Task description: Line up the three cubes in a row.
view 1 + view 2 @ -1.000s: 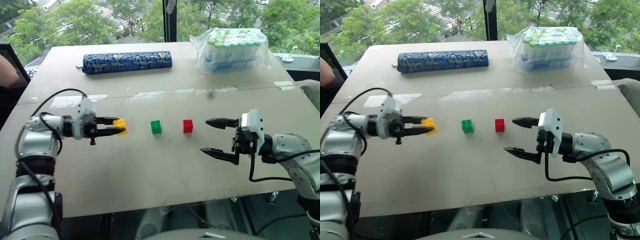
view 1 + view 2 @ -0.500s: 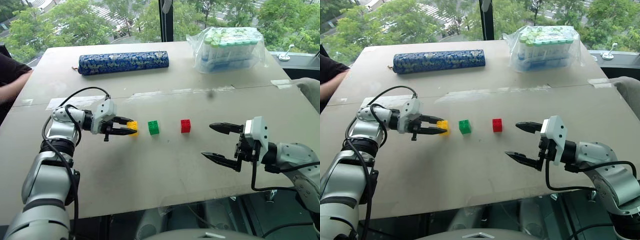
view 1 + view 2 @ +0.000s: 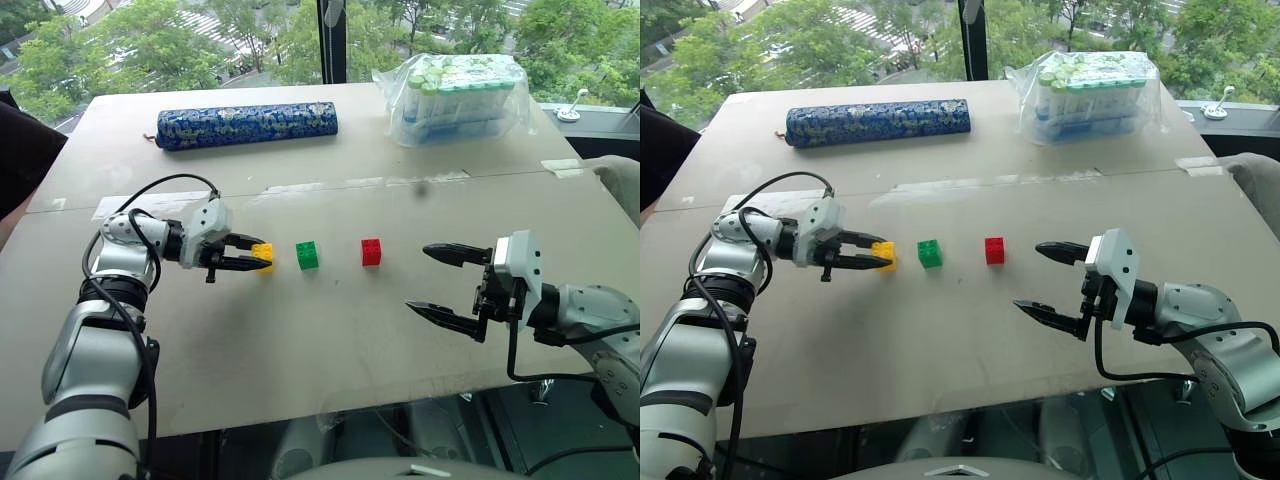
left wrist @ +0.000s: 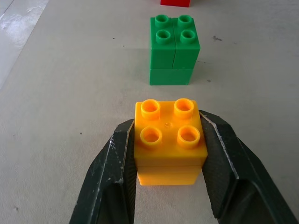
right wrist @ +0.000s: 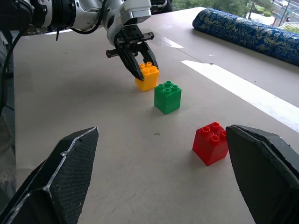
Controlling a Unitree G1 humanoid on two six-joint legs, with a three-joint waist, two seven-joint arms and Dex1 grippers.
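Note:
The three cubes sit in a near-straight line across the middle of the table (image 3: pixel 300 340). The yellow cube (image 3: pixel 263 253) is on the left, the green cube (image 3: pixel 307 254) in the middle and the red cube (image 3: pixel 371 251) on the right. My left gripper (image 3: pixel 258 258) is shut on the yellow cube (image 4: pixel 169 142), one black finger (image 4: pixel 112 177) on each side, and the cube seems to rest on the table. A small gap separates yellow from green (image 4: pixel 173 49); the gap from green to red is wider. My right gripper (image 3: pixel 417 277) stands open with nothing in it, to the right of the red cube (image 5: pixel 211 143).
A long blue patterned roll (image 3: pixel 247 125) lies at the back left. A clear plastic bag of bottles (image 3: pixel 460 95) stands at the back right. A person's dark sleeve (image 3: pixel 20 150) shows at the table's left edge.
Over the second, my left gripper carried the yellow cube rightward, closer to the green cube; no move in the last half second. The person's arm at the left edge shifted. The right gripper shifted slightly rightward.

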